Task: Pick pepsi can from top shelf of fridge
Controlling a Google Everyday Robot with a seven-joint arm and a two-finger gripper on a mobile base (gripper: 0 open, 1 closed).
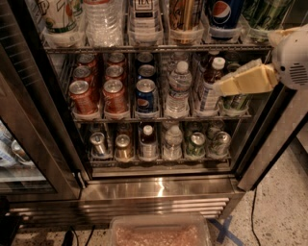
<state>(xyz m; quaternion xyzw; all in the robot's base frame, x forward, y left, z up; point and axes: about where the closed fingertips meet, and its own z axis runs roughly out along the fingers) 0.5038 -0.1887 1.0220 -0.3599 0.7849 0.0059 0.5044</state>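
Note:
The fridge (159, 188) stands open in front of me, with its steel base below the racks. The tall dark-blue pepsi can (224, 17) stands in a clear cup holder on the top shelf (154, 48), second from the right; its top is cut off by the frame. My gripper (225, 85), yellowish on a white arm, reaches in from the right edge. It hangs below the top shelf, in front of the middle rack's right end, lower than the pepsi can and just right of it. It holds nothing that I can see.
On the top shelf, a brown tall can (184, 17) and a green can (263, 14) flank the pepsi can. The middle rack holds red cans (83, 95), short blue Pepsi cans (145, 94) and water bottles (178, 89). The door frame (269, 144) stands right. A plastic bin (159, 231) sits on the floor.

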